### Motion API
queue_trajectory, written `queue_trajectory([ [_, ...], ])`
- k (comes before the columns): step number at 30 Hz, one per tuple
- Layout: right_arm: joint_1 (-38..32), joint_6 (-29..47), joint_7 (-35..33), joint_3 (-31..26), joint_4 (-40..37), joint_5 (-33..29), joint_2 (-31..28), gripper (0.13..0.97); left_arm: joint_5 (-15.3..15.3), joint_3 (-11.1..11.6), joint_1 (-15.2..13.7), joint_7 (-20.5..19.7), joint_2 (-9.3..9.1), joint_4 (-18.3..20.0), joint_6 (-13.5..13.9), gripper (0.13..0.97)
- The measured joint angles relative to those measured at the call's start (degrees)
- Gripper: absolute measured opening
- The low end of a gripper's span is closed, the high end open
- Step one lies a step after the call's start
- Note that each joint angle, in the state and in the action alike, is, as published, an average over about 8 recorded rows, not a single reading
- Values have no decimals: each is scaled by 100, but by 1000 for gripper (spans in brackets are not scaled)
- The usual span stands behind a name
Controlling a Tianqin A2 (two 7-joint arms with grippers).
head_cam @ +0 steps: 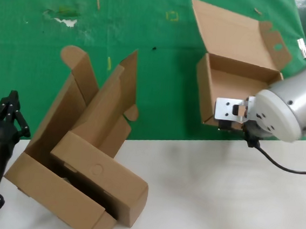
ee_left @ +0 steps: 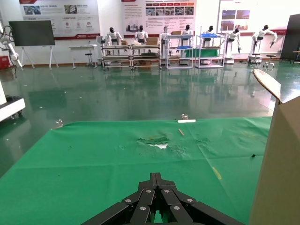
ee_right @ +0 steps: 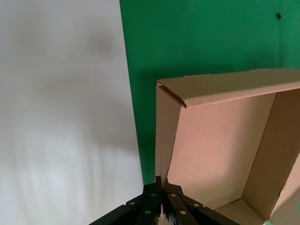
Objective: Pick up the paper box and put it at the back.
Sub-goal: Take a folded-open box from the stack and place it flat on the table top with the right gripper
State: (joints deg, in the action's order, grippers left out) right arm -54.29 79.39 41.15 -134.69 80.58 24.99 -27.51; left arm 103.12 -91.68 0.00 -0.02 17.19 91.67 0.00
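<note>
Right fingers [ee_right: 161,208] pinching paper box [ee_right: 220,140] wall

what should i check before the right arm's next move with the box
1. Right gripper shut on the box front wall: ok.
2. Box fully on the green sheet: ok; it sits at the sheet's near edge.
3. Lid open and leaning back: ok.
4. Box lifted or resting: cannot tell.
5. Left gripper away, beside the other boxes: ok.
</note>
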Motion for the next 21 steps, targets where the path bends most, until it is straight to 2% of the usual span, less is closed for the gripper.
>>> queue_trajectory([
  [9, -127, -192, -192, 36, -903, -473, 744, 136, 0, 0, 0, 0, 0, 0, 0, 140],
  [21, -116, -519, 75, 287, -1754, -762, 1393, 136, 0, 0, 0, 0, 0, 0, 0, 140],
])
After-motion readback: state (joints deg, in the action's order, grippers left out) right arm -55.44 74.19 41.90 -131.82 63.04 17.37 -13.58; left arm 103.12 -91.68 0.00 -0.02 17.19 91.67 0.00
